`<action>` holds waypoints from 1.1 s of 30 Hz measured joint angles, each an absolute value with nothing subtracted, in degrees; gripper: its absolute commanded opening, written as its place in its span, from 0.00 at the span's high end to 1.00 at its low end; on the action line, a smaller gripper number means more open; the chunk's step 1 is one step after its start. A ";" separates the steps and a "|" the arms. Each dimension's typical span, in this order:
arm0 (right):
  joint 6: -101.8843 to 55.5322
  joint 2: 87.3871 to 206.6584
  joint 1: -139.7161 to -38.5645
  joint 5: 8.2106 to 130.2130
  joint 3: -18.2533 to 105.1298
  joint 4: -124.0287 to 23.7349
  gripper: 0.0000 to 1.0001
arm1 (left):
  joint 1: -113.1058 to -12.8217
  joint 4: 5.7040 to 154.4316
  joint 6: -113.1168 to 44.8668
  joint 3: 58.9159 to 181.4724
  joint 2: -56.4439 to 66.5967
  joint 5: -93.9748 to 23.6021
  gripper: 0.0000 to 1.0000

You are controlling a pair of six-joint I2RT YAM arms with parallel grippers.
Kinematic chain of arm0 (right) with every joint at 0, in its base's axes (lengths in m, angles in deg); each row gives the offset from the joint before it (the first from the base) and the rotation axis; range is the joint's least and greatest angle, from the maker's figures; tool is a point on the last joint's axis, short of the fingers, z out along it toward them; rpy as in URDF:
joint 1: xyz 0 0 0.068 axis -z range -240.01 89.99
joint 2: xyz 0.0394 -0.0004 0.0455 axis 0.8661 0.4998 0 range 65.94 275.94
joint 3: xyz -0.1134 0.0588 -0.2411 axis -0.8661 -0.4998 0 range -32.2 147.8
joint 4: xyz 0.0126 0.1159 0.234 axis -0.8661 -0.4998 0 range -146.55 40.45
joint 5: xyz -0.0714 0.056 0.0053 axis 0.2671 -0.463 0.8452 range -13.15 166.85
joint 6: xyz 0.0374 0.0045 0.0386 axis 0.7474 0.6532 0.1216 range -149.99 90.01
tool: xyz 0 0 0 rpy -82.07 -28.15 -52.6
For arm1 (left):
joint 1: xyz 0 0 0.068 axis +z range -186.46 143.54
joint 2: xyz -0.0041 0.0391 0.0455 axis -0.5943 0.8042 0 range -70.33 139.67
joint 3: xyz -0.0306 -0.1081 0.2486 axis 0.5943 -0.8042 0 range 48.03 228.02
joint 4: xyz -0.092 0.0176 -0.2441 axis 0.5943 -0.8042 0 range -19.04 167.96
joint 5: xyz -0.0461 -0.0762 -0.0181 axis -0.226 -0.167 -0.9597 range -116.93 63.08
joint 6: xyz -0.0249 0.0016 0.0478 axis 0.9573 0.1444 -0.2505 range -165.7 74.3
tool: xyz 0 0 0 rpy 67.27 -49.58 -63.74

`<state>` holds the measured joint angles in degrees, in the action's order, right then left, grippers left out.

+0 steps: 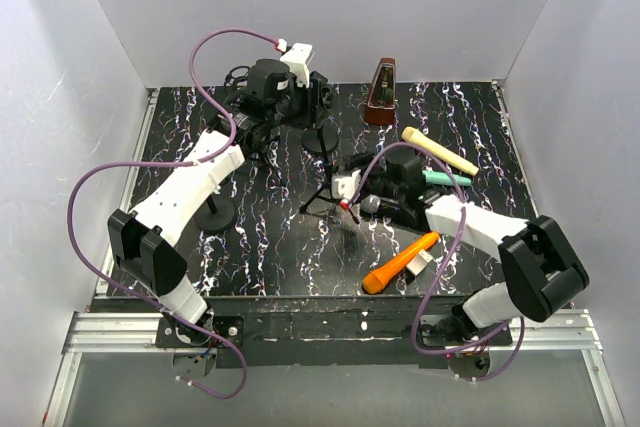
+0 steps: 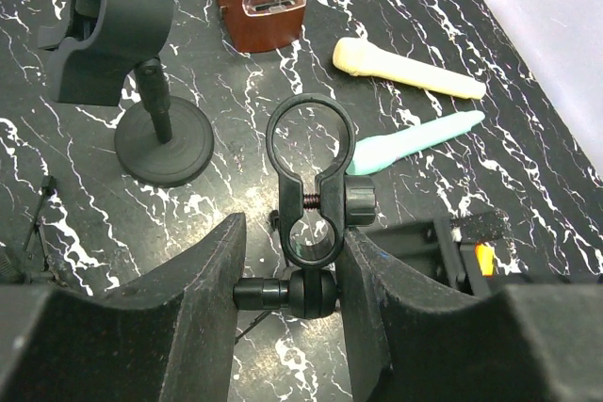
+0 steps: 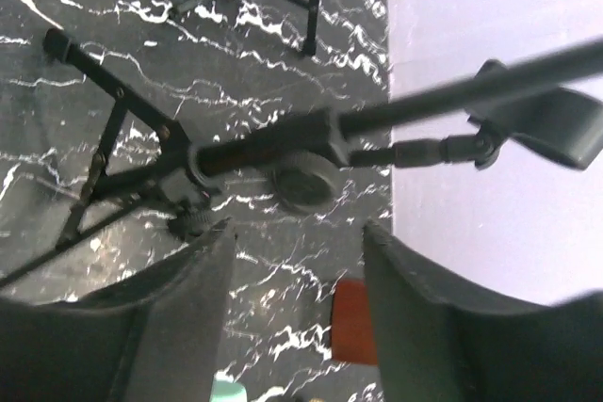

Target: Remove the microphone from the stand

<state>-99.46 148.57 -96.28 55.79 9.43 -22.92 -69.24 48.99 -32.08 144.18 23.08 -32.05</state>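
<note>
My left gripper is shut on the ball joint under the ring clamp of the black tripod stand. The ring holds nothing. An orange microphone lies on the mat beside my right arm. Well above the mat by the tripod, my right gripper is open with nothing between its fingers. The stand's pole crosses just beyond the fingertips.
A cream microphone and a teal one lie at the right. A brown metronome stands at the back. A clip holder stands on a round-base stand; another round base sits left. White walls enclose the mat.
</note>
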 measured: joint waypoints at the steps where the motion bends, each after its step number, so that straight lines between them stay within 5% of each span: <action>1: -97.93 148.05 -95.67 55.55 11.11 -26.85 0.34 | -69.30 48.97 -32.03 144.18 23.08 -32.14 1.00; 13: -54.39 151.79 -85.16 40.32 40.97 -61.76 0.34 | -69.44 49.34 -31.99 144.01 23.08 -32.53 1.00; 14: -51.57 153.25 -84.83 39.36 42.39 -62.57 0.27 | -69.44 49.34 -31.99 144.01 23.08 -32.53 1.00; 22: -32.97 159.94 -85.20 33.78 43.05 -63.64 0.28 | -69.44 49.36 -31.99 143.99 23.08 -32.51 1.00; 33: -28.27 162.60 -85.44 36.08 42.98 -64.71 0.31 | -69.44 49.43 -32.01 143.97 23.08 -32.49 1.00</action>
